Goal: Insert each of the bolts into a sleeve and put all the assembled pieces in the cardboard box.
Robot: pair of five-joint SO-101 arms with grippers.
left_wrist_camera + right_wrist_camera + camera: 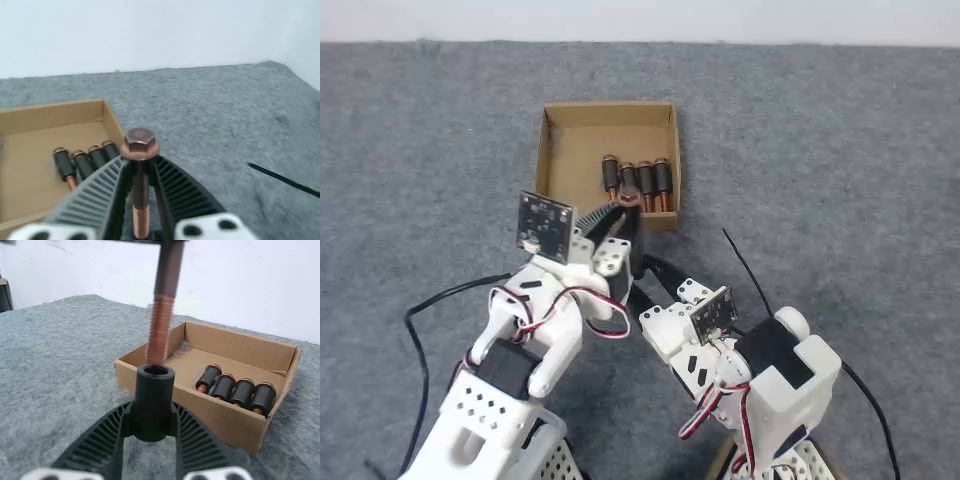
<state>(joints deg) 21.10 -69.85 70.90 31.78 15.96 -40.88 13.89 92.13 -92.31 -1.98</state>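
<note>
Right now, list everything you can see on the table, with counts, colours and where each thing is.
brown cardboard box: one, brown, open, on the felt ahead of both arms
assembled copper bolts in black sleeves: four, copper and black, side by side in the box near one corner
loose copper hex bolt: one, copper, in the left gripper, threaded tip at the sleeve's mouth
black cylindrical sleeve: one, black, in the right gripper
grey felt table cover: one, grey, under everything
left gripper: one, black fingers, shut on the bolt
right gripper: one, black fingers, shut on the sleeve
</note>
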